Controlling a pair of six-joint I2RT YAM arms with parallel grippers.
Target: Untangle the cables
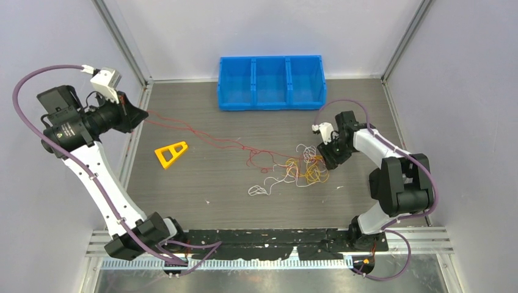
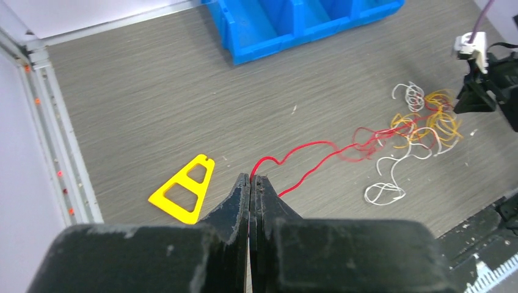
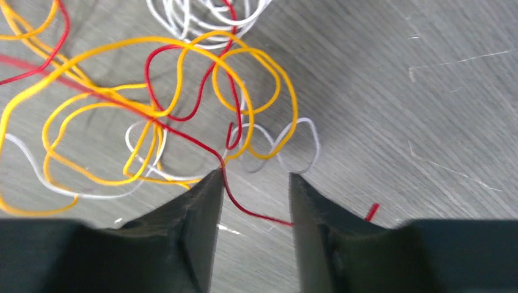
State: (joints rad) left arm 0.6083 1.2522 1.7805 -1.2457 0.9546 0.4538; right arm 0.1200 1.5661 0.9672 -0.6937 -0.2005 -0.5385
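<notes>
A tangle of thin red, yellow-orange and white cables [image 1: 299, 171] lies right of the table's middle; it also shows in the left wrist view [image 2: 421, 131] and close up in the right wrist view [image 3: 153, 110]. A red cable [image 1: 201, 135] runs from the tangle up and left to my left gripper [image 1: 142, 115], which is raised at the far left. That gripper [image 2: 251, 178] is shut on the red cable [image 2: 305, 149]. My right gripper [image 1: 325, 157] sits low at the tangle's right edge. It [image 3: 253, 177] is open, with a red strand [image 3: 244, 204] crossing the gap between its fingers.
A yellow triangular plastic piece [image 1: 170, 152] lies left of the middle. A blue three-compartment bin [image 1: 271, 82] stands at the back. Metal rails edge the table on the left [image 1: 131, 146] and along the front.
</notes>
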